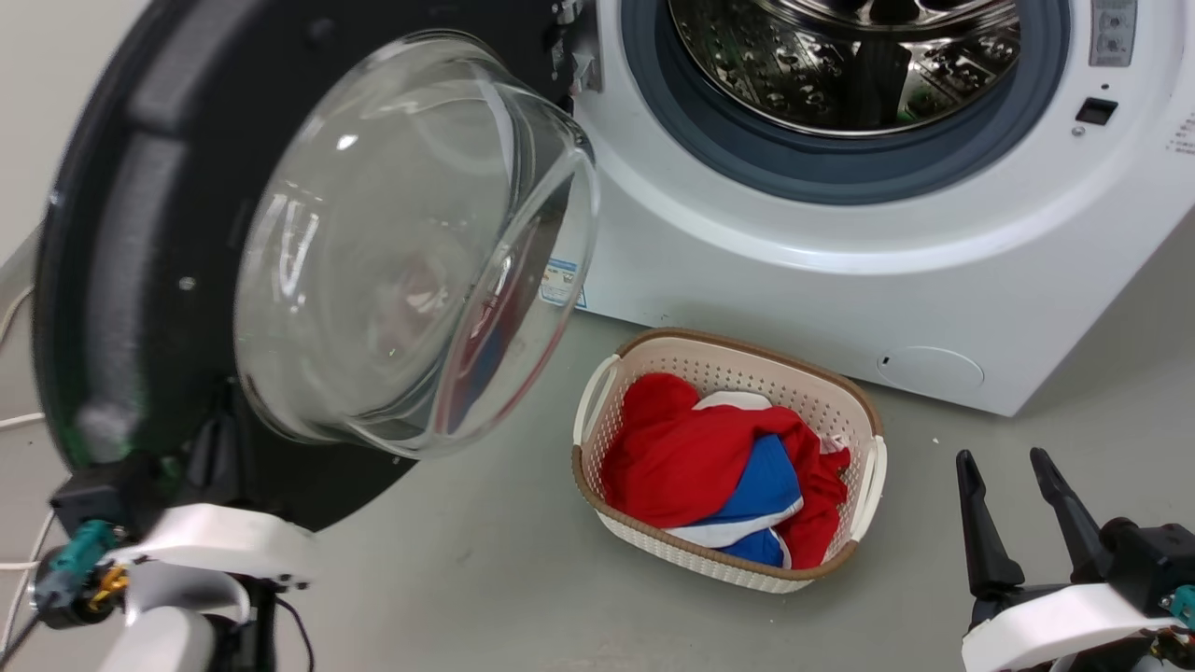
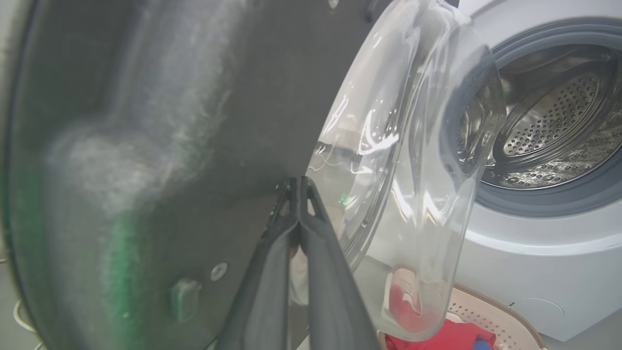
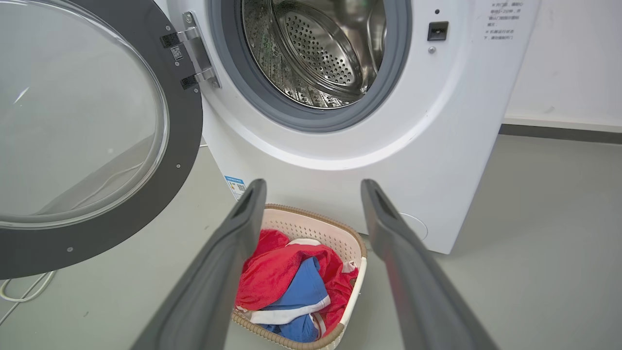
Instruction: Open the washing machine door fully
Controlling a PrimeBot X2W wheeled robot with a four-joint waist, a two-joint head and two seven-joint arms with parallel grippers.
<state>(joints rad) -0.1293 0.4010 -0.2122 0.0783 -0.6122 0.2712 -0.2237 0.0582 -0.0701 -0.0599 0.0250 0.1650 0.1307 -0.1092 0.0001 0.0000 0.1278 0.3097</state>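
Note:
The washing machine door [image 1: 140,233] stands swung out to the left, its black inner face and bulging glass bowl [image 1: 401,243] turned toward me. Its metal hinge [image 3: 194,53] shows in the right wrist view, beside the door's black ring [image 3: 182,121]. My left gripper [image 2: 297,183] is shut, fingertips together against the door's black inner face [image 2: 170,121] right beside the glass bowl [image 2: 413,170]. In the head view my left forearm [image 1: 215,546] sits below the door's lower edge. My right gripper [image 1: 1003,457] is open and empty at the lower right, far from the door; its fingers [image 3: 233,253] frame the basket.
The steel drum mouth [image 1: 840,75] with its grey rubber ring is uncovered in the white machine front [image 1: 747,280]. A beige laundry basket [image 1: 868,411] holding red and blue clothes [image 1: 691,457] sits on the grey floor before the machine. White cables [image 3: 19,291] lie under the door.

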